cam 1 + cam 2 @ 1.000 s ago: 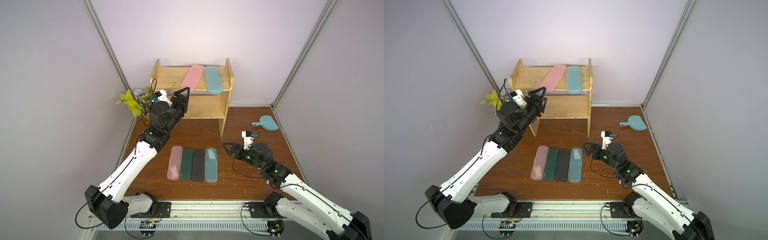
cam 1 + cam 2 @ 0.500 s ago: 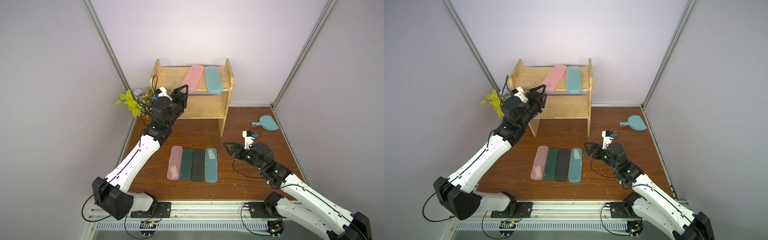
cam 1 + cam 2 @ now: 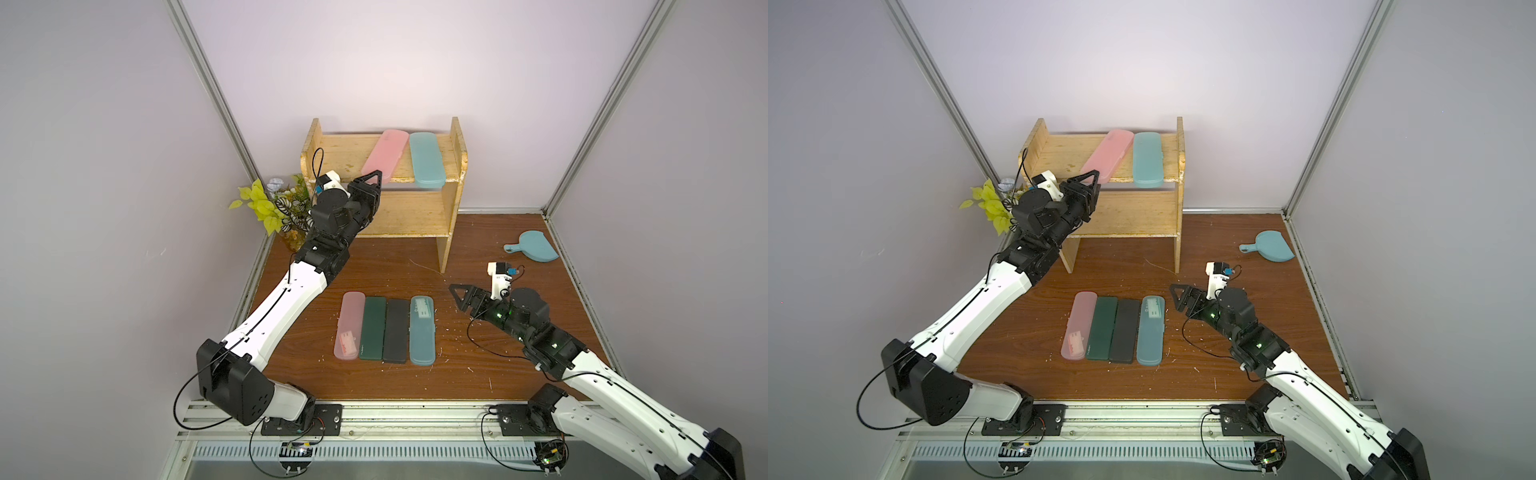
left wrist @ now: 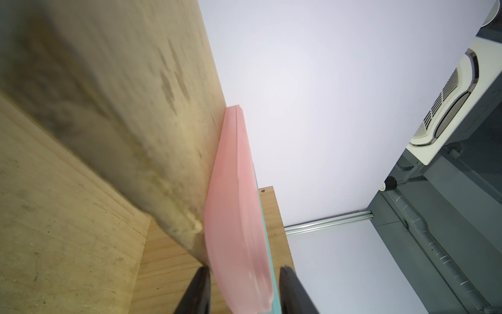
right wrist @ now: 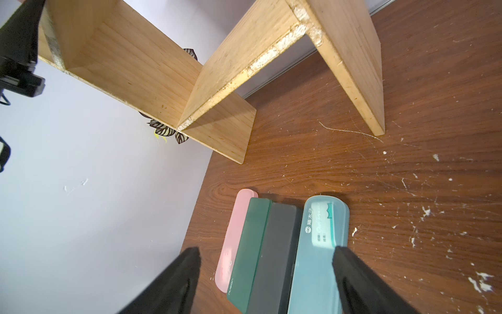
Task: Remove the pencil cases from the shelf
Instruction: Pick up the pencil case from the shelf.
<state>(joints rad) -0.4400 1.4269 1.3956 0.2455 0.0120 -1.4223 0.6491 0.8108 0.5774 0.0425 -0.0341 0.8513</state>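
Diagonally across the shelf (image 3: pixel 332 158) top, pink case (image 3: pixel 384 156), front end within the left tool (image 3: pixel 374 178), grip unclear; right tool (image 3: pixel 457 296) agape

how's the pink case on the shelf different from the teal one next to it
The pink case lies slanted across the shelf's top board; the teal case lies straight, front to back. The pink case's near end sits between the left pincer's fingers; no pincer is at the teal case. Both are long, flat and round-ended, side by side on the top tier, near ends overhanging its front edge.
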